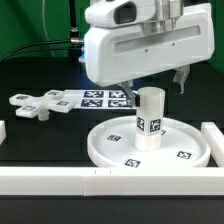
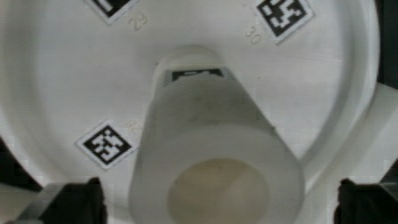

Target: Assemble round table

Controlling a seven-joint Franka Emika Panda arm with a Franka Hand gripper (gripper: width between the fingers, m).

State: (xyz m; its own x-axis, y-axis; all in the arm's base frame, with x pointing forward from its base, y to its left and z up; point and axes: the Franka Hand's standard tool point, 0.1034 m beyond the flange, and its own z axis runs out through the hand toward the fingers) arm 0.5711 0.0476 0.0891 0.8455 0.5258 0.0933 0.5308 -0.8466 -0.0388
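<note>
The large rimmed disc [image 1: 115,143] lies flat on the black table. The short cylinder post [image 1: 150,120] stands upright on its centre, tags facing out. My gripper [image 1: 156,88] hangs just above the post, open, with one finger on each side of the post's top and a gap on both sides. In the wrist view the post [image 2: 214,140] rises from the disc [image 2: 71,90] between my dark fingertips [image 2: 79,203], and my gripper [image 2: 222,203] holds nothing. The flat cross-shaped piece [image 1: 33,106] lies on the table toward the exterior view's left.
The marker board [image 1: 97,97] lies flat behind the disc. Long white bars edge the table at the front [image 1: 50,181] and at the exterior view's right [image 1: 213,140]. A green backdrop stands behind.
</note>
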